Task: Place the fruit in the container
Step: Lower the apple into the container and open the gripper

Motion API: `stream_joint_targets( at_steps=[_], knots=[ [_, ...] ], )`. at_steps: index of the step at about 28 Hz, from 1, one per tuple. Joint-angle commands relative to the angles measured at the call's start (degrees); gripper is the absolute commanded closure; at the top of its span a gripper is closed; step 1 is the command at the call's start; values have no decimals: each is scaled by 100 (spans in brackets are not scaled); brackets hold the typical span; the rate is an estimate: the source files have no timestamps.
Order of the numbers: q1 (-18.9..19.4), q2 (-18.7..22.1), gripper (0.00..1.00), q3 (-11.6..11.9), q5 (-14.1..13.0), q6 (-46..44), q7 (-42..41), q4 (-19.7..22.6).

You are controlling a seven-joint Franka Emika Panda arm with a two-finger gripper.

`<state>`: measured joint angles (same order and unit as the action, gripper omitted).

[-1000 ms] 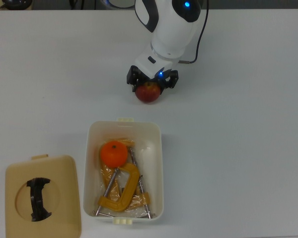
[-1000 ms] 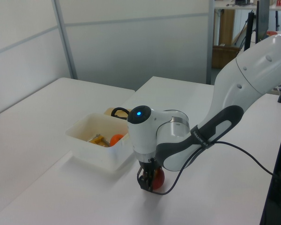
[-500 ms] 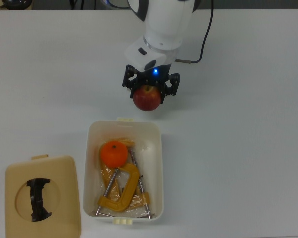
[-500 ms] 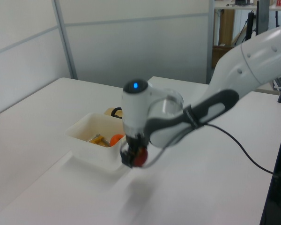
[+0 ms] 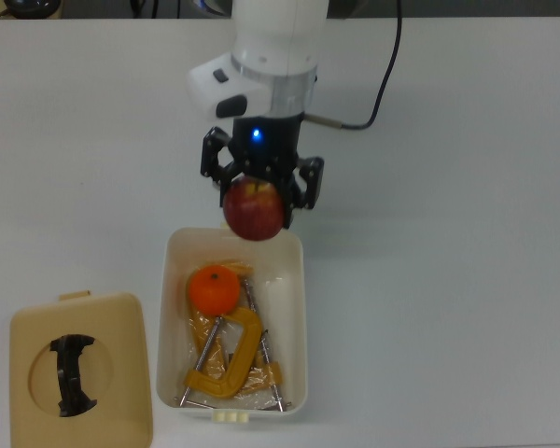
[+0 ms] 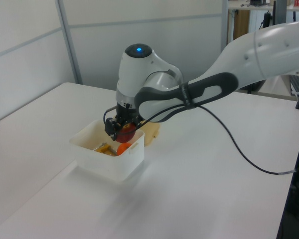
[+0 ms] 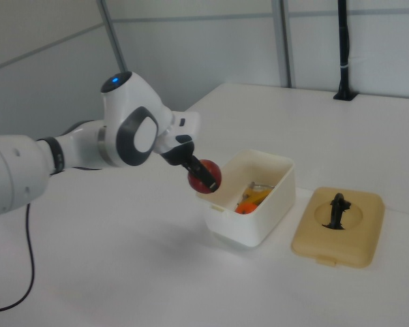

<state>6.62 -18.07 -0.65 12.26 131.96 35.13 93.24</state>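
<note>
Gripper (image 5: 259, 182) clamping the red apple (image 5: 254, 210), hanging in the air over the container (image 5: 298, 308) rim

Top view: apple is sitting over the tub's short edge at the top view's top, w/ black fingers (image 5: 308, 184) pinching it on both sides; inside the tub the orange (image 5: 213, 288) is lying toward the top view's left wall, yellow C-clamps (image 5: 229, 359) below it. Tan lid (image 5: 79, 369) w/ black handle is lying on the table (image 5: 467, 280), apart from the tub, at the top view's lower left. Right view is giving the height: apple (image 7: 204, 175) is clear of the rim, not touching it. Left view: apple (image 6: 125, 131) is mostly visible in the gripper, orange (image 6: 122, 148) showing partly, lid partly blocked by the arm. Clamps are hard to make out in both side views
</note>
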Motion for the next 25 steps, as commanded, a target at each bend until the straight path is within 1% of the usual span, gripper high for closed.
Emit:
stream_joint_targets(
  at_steps=[1, 2, 3, 4, 5, 6, 12, 16, 18, 20, 21, 22, 24, 25],
  knots=[
    [32, -513, 100, 127, 259, 285, 467, -473],
    [32, -522, 100, 135, 286, 391, 512, -473],
    [41, -531, 91, 144, 338, 461, 564, -465],
    [41, -540, 72, 162, 399, 505, 617, -465],
    [41, -540, 3, 162, 504, 515, 757, -456],
    [41, -531, 0, 171, 549, 515, 819, -447],
    [32, -478, 0, 188, 549, 357, 793, -429],
    [32, -452, 0, 179, 471, 23, 355, -438],
    [32, -382, 0, 179, 243, -485, -294, -447],
    [32, -329, 0, 188, -108, -968, -978, -482],
    [32, -294, 0, 197, -327, -1171, -1330, -500],
    [32, -233, 0, 214, -747, -1547, -1925, -604],
    [32, -206, 0, 267, -961, -1962, -2325, -798],
    [32, -197, 0, 328, -997, -2190, -2466, -868]
  ],
)
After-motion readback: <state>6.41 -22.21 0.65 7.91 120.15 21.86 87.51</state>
